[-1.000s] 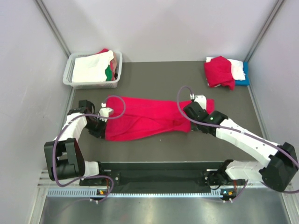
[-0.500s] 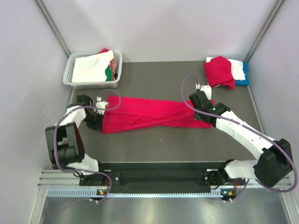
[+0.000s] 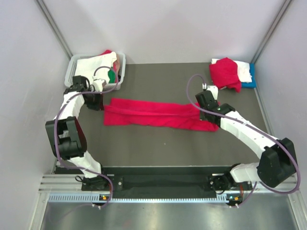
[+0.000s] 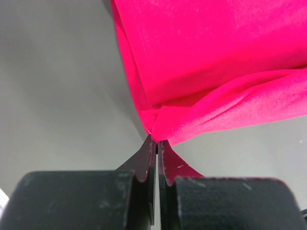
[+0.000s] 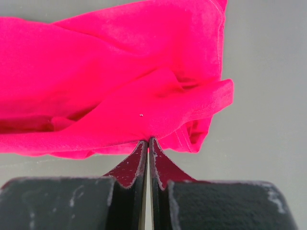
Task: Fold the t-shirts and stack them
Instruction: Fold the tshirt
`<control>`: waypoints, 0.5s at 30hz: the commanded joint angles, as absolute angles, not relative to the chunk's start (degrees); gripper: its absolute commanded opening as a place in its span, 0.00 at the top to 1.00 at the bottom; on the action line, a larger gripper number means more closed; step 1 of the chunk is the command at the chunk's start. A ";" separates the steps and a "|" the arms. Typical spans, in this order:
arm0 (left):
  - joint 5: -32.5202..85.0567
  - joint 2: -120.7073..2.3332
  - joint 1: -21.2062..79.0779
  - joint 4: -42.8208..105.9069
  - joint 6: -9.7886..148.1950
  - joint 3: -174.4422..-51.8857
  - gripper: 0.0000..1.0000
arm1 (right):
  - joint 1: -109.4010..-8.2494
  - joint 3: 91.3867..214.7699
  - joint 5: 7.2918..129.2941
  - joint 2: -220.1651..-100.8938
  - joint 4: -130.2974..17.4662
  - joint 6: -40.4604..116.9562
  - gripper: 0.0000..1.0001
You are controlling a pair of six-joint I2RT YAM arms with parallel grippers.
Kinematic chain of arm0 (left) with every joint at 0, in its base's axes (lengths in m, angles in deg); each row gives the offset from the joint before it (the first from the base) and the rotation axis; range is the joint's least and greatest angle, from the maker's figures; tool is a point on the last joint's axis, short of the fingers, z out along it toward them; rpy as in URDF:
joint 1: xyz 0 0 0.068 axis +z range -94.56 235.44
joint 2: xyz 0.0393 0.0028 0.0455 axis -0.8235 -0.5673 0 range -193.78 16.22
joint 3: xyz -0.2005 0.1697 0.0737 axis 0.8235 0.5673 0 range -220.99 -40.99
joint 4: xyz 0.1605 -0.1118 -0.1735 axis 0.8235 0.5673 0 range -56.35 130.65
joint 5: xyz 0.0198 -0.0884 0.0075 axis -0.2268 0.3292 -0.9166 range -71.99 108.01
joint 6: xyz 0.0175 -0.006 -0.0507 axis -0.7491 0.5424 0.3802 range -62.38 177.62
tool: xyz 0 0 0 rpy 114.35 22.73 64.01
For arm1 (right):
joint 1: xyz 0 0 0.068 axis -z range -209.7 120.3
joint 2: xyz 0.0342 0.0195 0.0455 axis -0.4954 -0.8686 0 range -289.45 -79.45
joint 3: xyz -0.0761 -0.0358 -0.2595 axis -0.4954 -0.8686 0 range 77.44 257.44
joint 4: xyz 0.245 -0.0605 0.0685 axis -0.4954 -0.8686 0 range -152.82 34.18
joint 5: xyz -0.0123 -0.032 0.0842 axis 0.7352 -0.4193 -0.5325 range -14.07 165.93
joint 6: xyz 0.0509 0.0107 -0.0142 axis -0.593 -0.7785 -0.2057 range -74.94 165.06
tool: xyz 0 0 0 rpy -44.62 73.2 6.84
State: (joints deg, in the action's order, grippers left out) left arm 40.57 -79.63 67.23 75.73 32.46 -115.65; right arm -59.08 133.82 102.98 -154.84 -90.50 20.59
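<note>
A red t-shirt is stretched into a long narrow band across the middle of the dark table. My left gripper is shut on the shirt's left end; in the left wrist view the cloth is pinched at the fingertips. My right gripper is shut on the shirt's right end; in the right wrist view the red cloth bunches at the tips. A stack of folded shirts, red over white and blue, lies at the back right.
A pale plastic tub holding white, red and green cloth stands at the back left, close behind my left arm. Metal frame posts and grey walls close in the left, right and far sides.
Both grippers have moved away from me, toward the back of the table, and further apart, drawing the red shirt into a thinner, longer band. The left arm now reaches up near the tub.
</note>
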 commanded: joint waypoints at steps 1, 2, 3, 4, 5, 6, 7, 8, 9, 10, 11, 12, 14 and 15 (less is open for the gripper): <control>40.86 -81.34 67.12 75.57 32.67 -116.05 1.00 | -57.56 135.19 103.71 -155.74 -86.68 20.72 1.00; 40.95 -81.43 67.12 75.83 32.66 -115.97 1.00 | -57.21 135.28 103.88 -156.09 -86.41 20.72 1.00; 41.21 -81.69 67.12 75.92 32.66 -115.88 1.00 | -57.03 135.36 104.06 -156.44 -86.15 20.80 1.00; 41.30 -81.69 67.12 76.01 32.40 -115.62 1.00 | -56.77 135.45 104.41 -156.70 -85.88 21.07 1.00; 41.39 -81.60 67.12 76.01 32.31 -115.53 1.00 | -56.07 135.45 104.93 -156.70 -85.44 21.33 1.00; 41.47 -81.60 67.12 76.01 31.96 -115.44 1.00 | -55.63 135.54 104.94 -157.05 -85.18 21.51 1.00; 41.21 -81.34 67.12 76.01 31.79 -115.18 1.00 | -55.28 135.54 105.11 -156.97 -84.91 21.59 1.00; 41.12 -81.43 67.12 76.01 31.61 -115.17 1.00 | -54.32 135.63 105.37 -157.06 -84.13 21.60 1.00; 40.95 -81.69 67.21 76.01 31.43 -115.09 1.00 | -53.87 135.71 105.46 -157.32 -83.69 21.68 1.00; 40.69 -81.87 67.21 75.92 31.35 -115.17 1.00 | -53.43 135.80 105.38 -157.67 -83.25 21.77 1.00; 40.77 -82.13 67.21 75.92 31.34 -115.17 1.00 | -52.56 136.24 105.20 -158.11 -83.07 21.68 1.00; 40.77 -82.57 67.13 75.84 31.43 -115.26 1.00 | -52.29 136.50 105.11 -159.24 -82.37 21.60 1.00; 40.59 -82.92 67.12 75.31 31.52 -115.26 1.00 | -51.59 137.12 104.50 -160.65 -81.84 21.60 1.00; 40.68 -83.01 67.21 75.22 31.61 -115.18 1.00 | -51.41 137.47 104.32 -162.14 -81.49 21.86 1.00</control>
State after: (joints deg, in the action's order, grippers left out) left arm 40.95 -82.00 67.01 76.13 32.24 -115.38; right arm -53.23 134.15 102.76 -159.24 -84.90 20.97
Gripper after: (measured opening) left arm 0.020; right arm 0.007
